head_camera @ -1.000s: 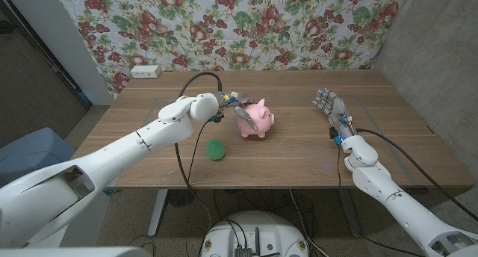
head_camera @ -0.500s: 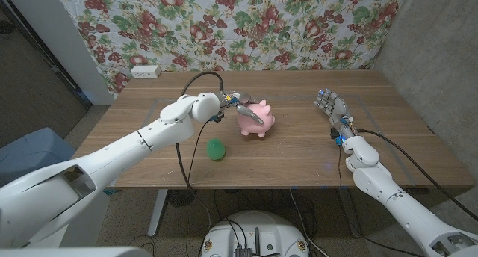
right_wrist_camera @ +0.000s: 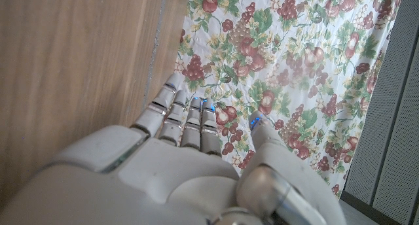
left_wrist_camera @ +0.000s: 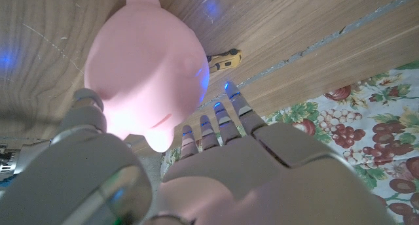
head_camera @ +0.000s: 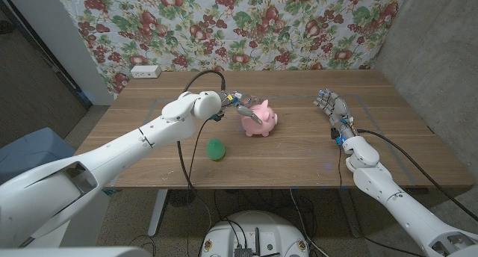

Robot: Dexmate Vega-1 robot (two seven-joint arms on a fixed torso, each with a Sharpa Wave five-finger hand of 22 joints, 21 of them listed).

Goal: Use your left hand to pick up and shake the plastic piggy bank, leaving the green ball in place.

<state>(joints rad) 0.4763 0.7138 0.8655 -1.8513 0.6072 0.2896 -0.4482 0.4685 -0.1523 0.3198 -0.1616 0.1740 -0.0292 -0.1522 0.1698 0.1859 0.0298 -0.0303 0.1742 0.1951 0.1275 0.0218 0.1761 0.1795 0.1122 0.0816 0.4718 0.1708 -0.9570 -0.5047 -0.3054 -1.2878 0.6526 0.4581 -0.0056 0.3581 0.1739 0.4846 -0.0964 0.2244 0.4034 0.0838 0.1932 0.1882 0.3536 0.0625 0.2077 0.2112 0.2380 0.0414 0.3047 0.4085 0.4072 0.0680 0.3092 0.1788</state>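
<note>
The pink plastic piggy bank point(head_camera: 260, 121) is near the table's middle, and my left hand point(head_camera: 240, 104) is open around it from its left side. In the left wrist view the piggy bank point(left_wrist_camera: 147, 61) sits between the thumb and the fingers point(left_wrist_camera: 222, 123) of my left hand point(left_wrist_camera: 196, 166), over the wood. The green ball point(head_camera: 216, 149) lies on the table in front of the pig, apart from both hands. My right hand point(head_camera: 331, 106) hovers above the table at the right with its fingers straight and holds nothing; the right wrist view shows that hand point(right_wrist_camera: 190, 166) the same way.
A white box point(head_camera: 145, 71) lies at the table's far left edge. A small yellow object point(left_wrist_camera: 224, 58) lies on the wood beyond the pig. A floral cloth point(head_camera: 246, 25) hangs behind the table point(head_camera: 388, 137). Tape lines mark the wood.
The piggy bank has shifted slightly to the right on the table. The green ball and my right hand have stayed where they were.
</note>
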